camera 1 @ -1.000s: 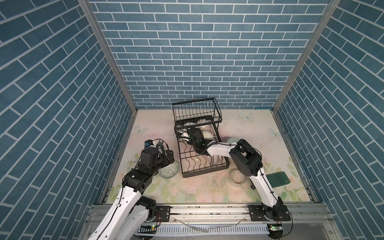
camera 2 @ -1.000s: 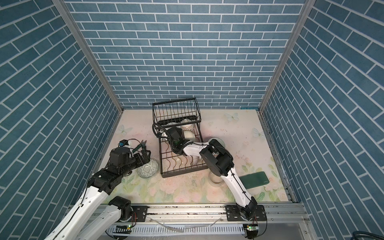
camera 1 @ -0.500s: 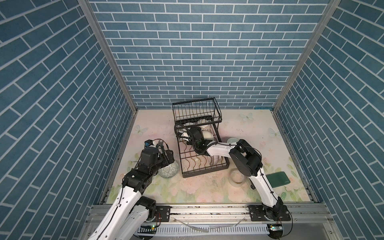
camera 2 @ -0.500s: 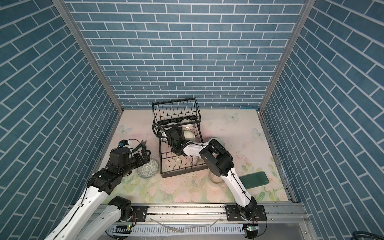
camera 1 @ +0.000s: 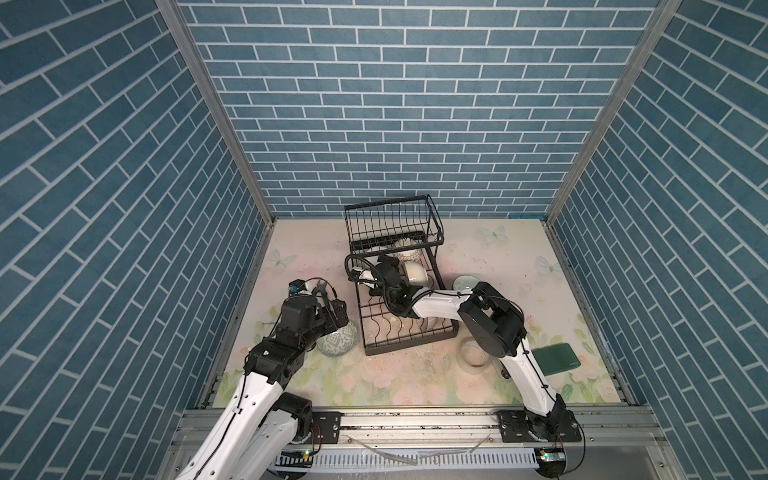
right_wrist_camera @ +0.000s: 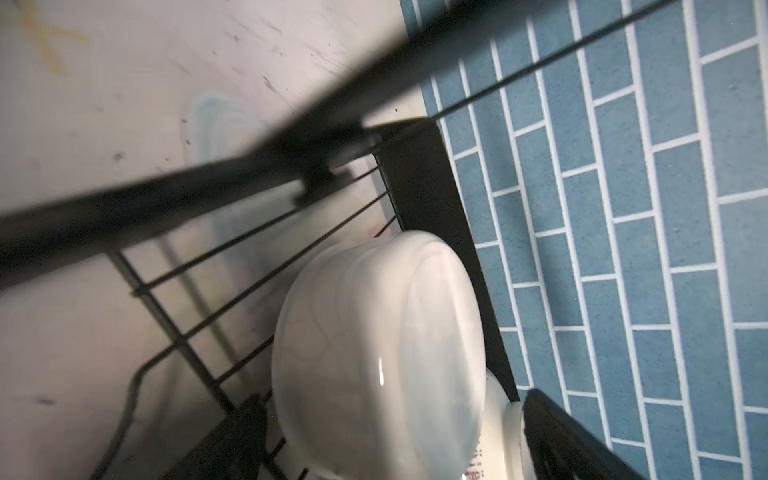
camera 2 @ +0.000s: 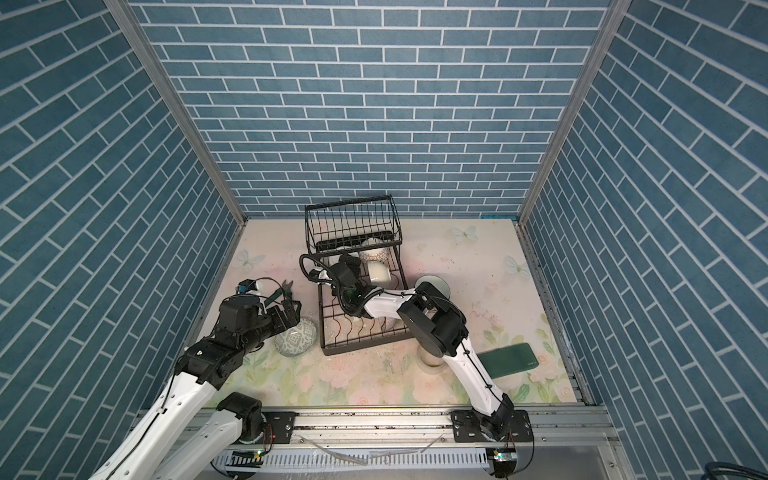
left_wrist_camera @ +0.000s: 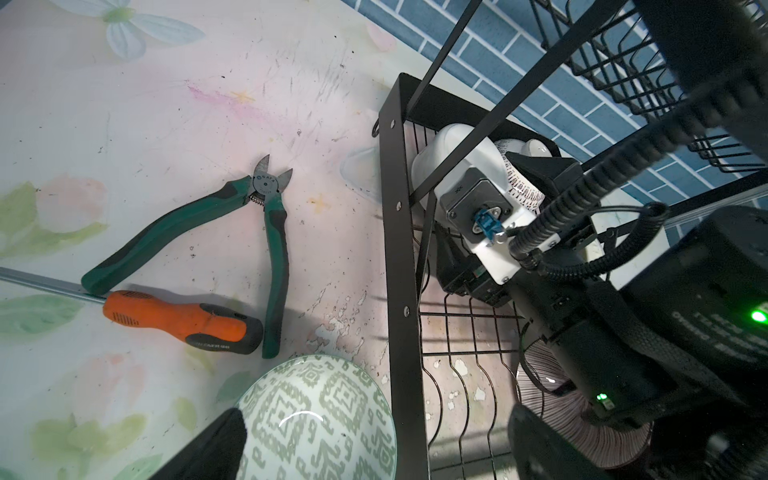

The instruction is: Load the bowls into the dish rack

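The black wire dish rack (camera 1: 409,348) (camera 2: 365,347) stands mid-table with several bowls in its lower tray. My right gripper (right_wrist_camera: 392,440) (camera 1: 386,261) reaches under the upper basket. Its jaws stand open on either side of a plain white bowl (right_wrist_camera: 374,345) (left_wrist_camera: 446,153) that rests on edge at the tray's far corner. A brown-striped bowl (left_wrist_camera: 582,424) lies nearer the front. A green-patterned bowl (camera 1: 337,341) (left_wrist_camera: 320,419) sits on the table by the rack's left rail. Over it my left gripper (left_wrist_camera: 380,453) (camera 1: 336,316) hangs open. A pale green bowl (camera 1: 465,284) sits right of the rack.
Green pliers (left_wrist_camera: 232,232) and an orange screwdriver (left_wrist_camera: 178,320) lie on the table left of the patterned bowl. A translucent tape ring (camera 1: 473,353) and a dark green flat case (camera 1: 557,359) lie at the front right. Blue brick walls close three sides.
My right gripper's jaws have spread wider around the white bowl in the rack. Both arms stay about where they were.
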### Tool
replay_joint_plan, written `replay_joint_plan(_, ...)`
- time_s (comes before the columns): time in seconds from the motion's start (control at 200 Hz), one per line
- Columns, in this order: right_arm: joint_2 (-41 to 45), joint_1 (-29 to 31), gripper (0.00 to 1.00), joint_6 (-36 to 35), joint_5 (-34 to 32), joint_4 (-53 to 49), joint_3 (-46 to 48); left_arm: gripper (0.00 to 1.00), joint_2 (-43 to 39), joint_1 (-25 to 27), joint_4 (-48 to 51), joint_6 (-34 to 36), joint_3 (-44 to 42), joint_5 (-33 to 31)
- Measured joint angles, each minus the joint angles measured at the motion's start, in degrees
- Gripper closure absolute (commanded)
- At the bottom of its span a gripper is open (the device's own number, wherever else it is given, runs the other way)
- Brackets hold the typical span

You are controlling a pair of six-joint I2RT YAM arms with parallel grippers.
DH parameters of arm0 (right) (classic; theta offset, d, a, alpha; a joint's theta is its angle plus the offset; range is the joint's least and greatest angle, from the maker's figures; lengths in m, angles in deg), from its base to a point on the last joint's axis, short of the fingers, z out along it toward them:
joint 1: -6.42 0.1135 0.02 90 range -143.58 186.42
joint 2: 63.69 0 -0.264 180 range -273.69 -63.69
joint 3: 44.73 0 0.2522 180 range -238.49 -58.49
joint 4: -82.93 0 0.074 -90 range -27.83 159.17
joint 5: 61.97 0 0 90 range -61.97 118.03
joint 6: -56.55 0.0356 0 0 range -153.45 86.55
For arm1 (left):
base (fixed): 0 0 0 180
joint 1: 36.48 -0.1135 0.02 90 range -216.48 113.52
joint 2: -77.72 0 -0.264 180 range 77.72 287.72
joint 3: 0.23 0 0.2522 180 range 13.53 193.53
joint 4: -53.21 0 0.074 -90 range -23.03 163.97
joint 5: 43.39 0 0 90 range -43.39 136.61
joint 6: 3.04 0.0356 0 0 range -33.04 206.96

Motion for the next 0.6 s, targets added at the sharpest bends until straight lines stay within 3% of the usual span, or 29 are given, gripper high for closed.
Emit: replay_joint_plan(0.6,6.3,2.4,0.05,0.1,-0.2,-1.8,6.2,0.00,-1.9,-0.1,1.2,0.0,-0.1,-0.1)
